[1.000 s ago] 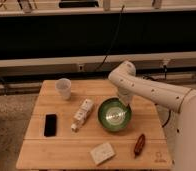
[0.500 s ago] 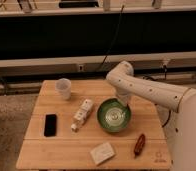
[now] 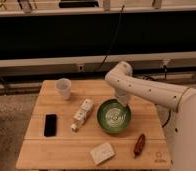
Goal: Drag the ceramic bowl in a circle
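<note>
The ceramic bowl [image 3: 113, 116] is round, glossy and green, with a paler shiny inside. It sits on the wooden table [image 3: 61, 150], right of centre. My white arm reaches in from the right and bends down over the table. My gripper [image 3: 122, 102] is at the bowl's far right rim, touching it or just above it. The wrist hides how it meets the rim.
A small white cup [image 3: 64, 88] stands at the table's back left. A black phone [image 3: 50, 125] lies at the left. A white bottle [image 3: 82, 114] lies just left of the bowl. A pale flat packet [image 3: 102, 152] and a brown object [image 3: 139, 145] lie near the front edge.
The arm's elbow has shifted slightly to the left. The bowl has barely moved, and the gripper stays at its far rim.
</note>
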`<state>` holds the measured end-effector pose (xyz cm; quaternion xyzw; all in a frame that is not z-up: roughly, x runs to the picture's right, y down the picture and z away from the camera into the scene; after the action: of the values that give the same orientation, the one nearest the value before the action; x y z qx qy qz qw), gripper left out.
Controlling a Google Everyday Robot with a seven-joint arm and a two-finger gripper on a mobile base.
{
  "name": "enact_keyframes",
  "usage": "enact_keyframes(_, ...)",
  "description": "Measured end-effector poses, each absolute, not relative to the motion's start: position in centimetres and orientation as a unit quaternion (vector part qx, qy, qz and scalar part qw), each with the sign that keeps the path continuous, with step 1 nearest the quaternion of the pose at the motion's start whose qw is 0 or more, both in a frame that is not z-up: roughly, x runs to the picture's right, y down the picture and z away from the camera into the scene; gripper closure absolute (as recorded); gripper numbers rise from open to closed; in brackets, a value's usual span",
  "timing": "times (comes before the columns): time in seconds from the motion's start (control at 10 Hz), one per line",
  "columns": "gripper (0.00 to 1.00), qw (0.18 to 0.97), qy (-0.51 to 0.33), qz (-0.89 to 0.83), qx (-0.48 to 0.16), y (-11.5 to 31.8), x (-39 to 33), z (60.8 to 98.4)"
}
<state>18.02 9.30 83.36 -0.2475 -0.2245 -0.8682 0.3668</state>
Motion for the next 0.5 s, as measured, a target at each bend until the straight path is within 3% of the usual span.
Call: enact_keyframes(0.5,1.00,0.345,-0.226,-0.877,-0.247,9.57,17.70,82.96)
